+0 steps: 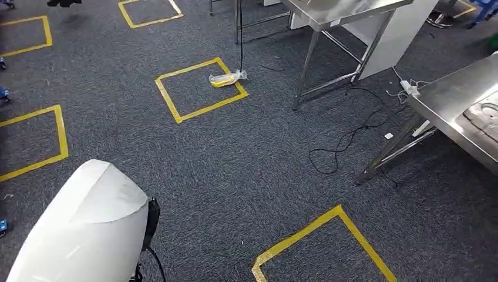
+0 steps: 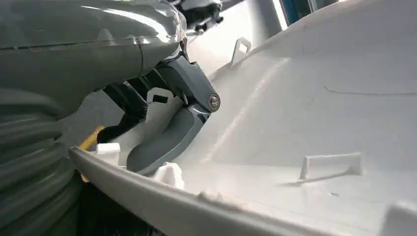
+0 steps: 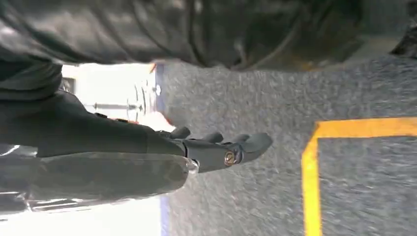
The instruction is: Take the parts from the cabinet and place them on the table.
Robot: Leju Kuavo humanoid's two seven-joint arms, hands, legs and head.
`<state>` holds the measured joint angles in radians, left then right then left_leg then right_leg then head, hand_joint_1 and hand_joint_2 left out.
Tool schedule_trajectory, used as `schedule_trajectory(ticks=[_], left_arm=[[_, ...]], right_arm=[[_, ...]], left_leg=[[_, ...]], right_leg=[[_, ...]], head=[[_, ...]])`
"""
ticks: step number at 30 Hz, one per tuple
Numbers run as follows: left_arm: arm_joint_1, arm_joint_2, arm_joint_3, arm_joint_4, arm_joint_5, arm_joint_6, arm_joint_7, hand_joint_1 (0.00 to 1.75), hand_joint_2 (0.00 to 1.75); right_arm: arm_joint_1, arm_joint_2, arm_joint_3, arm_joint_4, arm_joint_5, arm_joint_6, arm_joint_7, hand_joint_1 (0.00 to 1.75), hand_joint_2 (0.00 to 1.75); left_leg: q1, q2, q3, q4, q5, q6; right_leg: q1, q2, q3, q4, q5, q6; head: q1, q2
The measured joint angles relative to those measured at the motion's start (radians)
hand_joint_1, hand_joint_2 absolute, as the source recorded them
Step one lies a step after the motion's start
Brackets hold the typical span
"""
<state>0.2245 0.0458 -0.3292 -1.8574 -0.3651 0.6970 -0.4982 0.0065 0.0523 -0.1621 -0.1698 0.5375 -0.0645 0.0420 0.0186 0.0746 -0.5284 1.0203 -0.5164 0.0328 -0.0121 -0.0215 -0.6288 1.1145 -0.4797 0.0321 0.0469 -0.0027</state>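
Note:
A large white moulded plastic part [image 1: 88,226] rises from the lower left of the head view, over the carpet. In the left wrist view my left hand [image 2: 157,113] grips the rim of this white part [image 2: 319,98], thumb inside the shell and dark fingers behind the edge. My right hand [image 3: 216,150] hangs over the grey carpet with its fingers stretched out and nothing in it. A steel table [image 1: 461,108] stands at the right edge of the head view.
A second steel table [image 1: 343,14] stands at the top middle. Yellow tape squares [image 1: 199,88] mark the carpet; a clear bag with something yellow [image 1: 227,78] lies on one. A black cable [image 1: 346,138] and a white power strip [image 1: 409,88] lie between the tables.

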Motion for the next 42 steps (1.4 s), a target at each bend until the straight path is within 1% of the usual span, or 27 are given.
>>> schedule_trajectory(ticks=[1,2,6,8,9,11,12,13,15,16,17,20,21,22,23,24,26,27,28,30,31,32,36,37,39,41,42], left_arm=[[0.0,0.0,0.0,0.0,0.0,0.0,0.0,1.75,1.75],[0.0,0.0,0.001,0.0,0.0,0.0,0.0,1.75,1.75],[-0.005,-0.002,0.001,0.0,0.005,0.0,-0.002,1.75,1.75],[-0.01,-0.002,0.001,0.0,0.008,0.0,-0.002,1.75,1.75],[-0.009,-0.002,0.001,0.0,0.008,0.0,-0.001,1.75,1.75],[-0.004,-0.002,0.001,0.001,0.01,0.0,0.0,1.75,1.75],[-0.005,-0.002,0.001,0.002,0.011,0.0,0.002,1.75,1.75],[-0.005,-0.001,0.001,0.002,0.011,0.0,0.002,1.75,1.75],[-0.006,-0.001,0.001,0.002,0.011,0.0,0.002,1.75,1.75],[-0.006,-0.001,0.001,0.002,0.011,0.0,0.002,1.75,1.75],[-0.005,-0.002,0.001,0.001,0.011,0.0,0.004,1.75,1.75],[-0.007,-0.001,0.002,0.001,0.012,0.0,0.005,1.75,1.75],[-0.009,-0.001,0.002,0.0,0.01,0.0,0.004,1.75,1.75],[-0.011,-0.002,0.002,0.0,0.009,0.0,0.004,1.75,1.75],[-0.011,-0.002,0.002,0.0,0.008,0.0,0.004,1.75,1.75],[-0.011,-0.002,0.002,0.0,0.008,0.0,0.004,1.75,1.75],[-0.009,-0.001,0.003,0.0,0.007,0.0,0.004,1.75,1.75],[-0.01,-0.001,0.003,0.0,0.006,0.0,0.004,1.75,1.75],[-0.01,-0.001,0.003,0.0,0.006,0.0,0.005,1.75,1.75],[-0.009,-0.001,0.003,0.0,0.002,0.0,0.006,1.75,1.75],[-0.008,-0.001,0.002,0.0,-0.003,0.0,0.007,1.75,1.75],[-0.005,-0.001,0.002,0.0,-0.005,0.0,0.008,1.75,1.75],[0.004,0.0,0.002,-0.007,-0.006,0.0,0.016,1.75,1.75],[0.005,0.0,0.002,-0.014,-0.005,0.0,0.02,1.75,1.75],[0.004,0.001,0.002,-0.014,-0.003,0.0,0.022,1.75,1.75],[0.011,0.002,0.002,-0.014,0.002,0.0,0.022,1.75,1.75],[0.012,0.002,0.002,-0.014,0.006,0.0,0.02,1.75,1.75]], right_arm=[[0.0,-0.001,0.0,0.0,0.0,0.0,0.0,0.0,0.0],[-0.002,-0.001,0.0,0.0,0.0,0.003,0.0,0.0,0.0],[-0.001,-0.001,0.0,0.0,0.0,0.004,0.007,0.0,0.0],[-0.001,0.0,-0.001,0.0,-0.002,0.005,0.009,0.0,0.0],[-0.004,0.0,-0.002,0.0,-0.003,0.002,0.008,0.0,0.0],[-0.005,-0.001,-0.004,0.0,-0.003,-0.002,0.007,0.0,0.0],[-0.005,-0.001,-0.006,0.0,-0.003,0.0,0.007,0.0,0.0],[-0.005,-0.001,-0.006,0.0,-0.001,0.002,0.004,0.0,0.0],[-0.005,-0.001,-0.006,0.0,0.002,0.001,0.002,0.0,0.0],[-0.005,0.0,-0.006,0.0,0.001,0.001,0.003,0.0,0.0],[-0.008,0.004,-0.006,0.0,0.001,0.001,0.003,0.0,0.0],[0.0,0.004,-0.007,0.0,0.001,0.003,0.005,0.0,0.0],[0.0,0.004,-0.007,0.0,0.001,0.003,0.009,0.0,0.0],[0.0,0.001,-0.008,0.0,0.001,0.002,0.012,0.0,0.0],[-0.001,0.001,-0.008,0.0,0.001,0.002,0.013,0.0,0.0],[-0.004,0.002,-0.008,0.0,0.001,0.003,0.015,0.0,0.0],[-0.006,0.002,-0.008,0.0,0.002,0.005,0.014,0.0,0.0],[-0.006,0.002,-0.008,0.0,0.004,0.004,0.011,0.0,0.0],[-0.005,0.001,-0.008,0.0,0.004,0.004,0.01,0.0,0.0],[-0.005,0.001,-0.008,0.0,0.006,0.004,0.008,0.0,0.0],[-0.005,0.001,-0.008,0.0,0.008,0.002,0.008,0.0,0.0],[-0.006,0.001,-0.008,0.0,0.011,0.001,0.009,0.0,0.0],[-0.001,0.0,-0.008,0.0,0.012,-0.003,0.01,0.0,0.0],[0.0,0.001,-0.009,0.0,0.01,-0.008,0.011,0.0,0.0],[0.0,0.001,-0.011,0.0,0.006,-0.008,0.013,0.0,0.0],[-0.004,0.0,-0.013,0.0,0.003,0.0,0.019,0.0,0.0],[-0.006,-0.001,-0.013,0.0,0.002,0.002,0.021,0.0,0.0]], left_leg=[[0.0,0.009,0.005,-0.001,-0.004,-0.004],[-0.009,0.016,0.007,0.001,-0.009,-0.012],[-0.011,0.048,0.03,-0.016,-0.015,-0.034],[-0.003,-0.037,0.007,0.048,-0.06,-0.037],[-0.002,-0.056,-0.029,0.12,-0.096,-0.036],[-0.002,-0.066,-0.109,0.264,-0.149,-0.038],[-0.002,-0.066,-0.128,0.289,-0.14,-0.039],[-0.002,-0.067,-0.123,0.26,-0.105,-0.038],[-0.002,-0.081,-0.068,0.118,-0.007,-0.034],[-0.001,-0.117,-0.038,0.039,0.029,-0.029],[0.003,-0.148,-0.03,0.015,0.011,-0.028],[-0.007,-0.123,-0.027,0.015,0.011,-0.015],[0.0,-0.114,-0.023,0.004,0.016,-0.007],[0.003,-0.095,-0.017,-0.005,0.021,0.001],[0.003,-0.088,-0.012,-0.011,0.022,0.004],[0.002,-0.074,-0.01,-0.013,0.021,0.01],[0.0,-0.047,-0.01,-0.012,0.018,0.012],[0.0,-0.033,-0.008,-0.012,0.015,0.011],[0.001,-0.021,-0.005,-0.012,0.012,0.009],[0.001,0.0,0.008,-0.012,0.004,0.004],[0.0,0.008,0.016,-0.013,-0.002,0.0],[-0.003,0.017,0.016,-0.012,-0.006,-0.006],[-0.009,0.06,0.038,-0.022,-0.016,-0.028],[-0.003,0.046,0.047,-0.021,-0.036,-0.036],[-0.004,-0.043,0.011,0.073,-0.086,-0.039],[-0.003,-0.065,-0.074,0.237,-0.156,-0.04],[-0.003,-0.066,-0.103,0.286,-0.164,-0.04]], right_leg=[[0.009,-0.047,0.037,-0.074,0.008,-0.01],[0.018,-0.056,0.038,-0.078,0.004,-0.018],[0.014,-0.007,0.041,-0.094,0.009,-0.038],[0.005,0.01,0.055,-0.108,0.015,-0.049],[0.005,0.019,0.055,-0.108,0.015,-0.052],[0.009,0.044,0.055,-0.107,0.013,-0.055],[0.01,0.059,0.056,-0.105,0.012,-0.056],[0.01,0.073,0.057,-0.102,0.01,-0.056],[0.008,0.102,0.06,-0.092,0.004,-0.052],[0.007,0.114,0.058,-0.086,-0.001,-0.048],[0.014,0.123,0.051,-0.074,-0.006,-0.041],[0.004,0.152,0.041,-0.081,0.0,-0.021],[0.005,0.161,0.041,-0.082,-0.001,-0.015],[0.004,0.13,0.042,-0.069,-0.007,-0.014],[0.009,0.072,0.022,-0.033,-0.032,-0.008],[0.005,0.047,-0.013,0.031,-0.068,-0.002],[-0.002,0.031,-0.089,0.174,-0.123,0.007],[-0.005,0.028,-0.109,0.205,-0.121,0.011],[-0.008,0.025,-0.101,0.184,-0.094,0.013],[-0.009,0.006,-0.023,0.035,-0.007,0.009],[-0.006,-0.028,0.024,-0.051,0.03,0.002],[0.006,-0.071,0.04,-0.084,0.013,-0.006],[0.015,-0.018,0.034,-0.091,0.016,-0.025],[-0.002,-0.006,0.047,-0.105,0.023,-0.034],[0.001,0.01,0.053,-0.112,0.023,-0.043],[0.004,0.035,0.051,-0.111,0.021,-0.048],[0.004,0.048,0.051,-0.11,0.021,-0.049]], head=[[0.0,0.0],[-0.001,0.0],[-0.001,0.0],[-0.003,0.0],[-0.002,0.0],[-0.003,0.0],[-0.003,0.0],[-0.003,0.0],[-0.003,0.0],[-0.003,0.0],[-0.002,0.0],[-0.003,0.0],[-0.002,0.0],[-0.003,0.0],[0.006,0.0],[0.006,0.0],[0.006,0.0],[0.006,0.0],[0.006,0.0],[0.006,0.0],[0.006,0.0],[0.006,0.0],[0.005,0.0],[0.004,0.0],[0.003,0.0],[0.003,0.0],[0.003,0.0]])
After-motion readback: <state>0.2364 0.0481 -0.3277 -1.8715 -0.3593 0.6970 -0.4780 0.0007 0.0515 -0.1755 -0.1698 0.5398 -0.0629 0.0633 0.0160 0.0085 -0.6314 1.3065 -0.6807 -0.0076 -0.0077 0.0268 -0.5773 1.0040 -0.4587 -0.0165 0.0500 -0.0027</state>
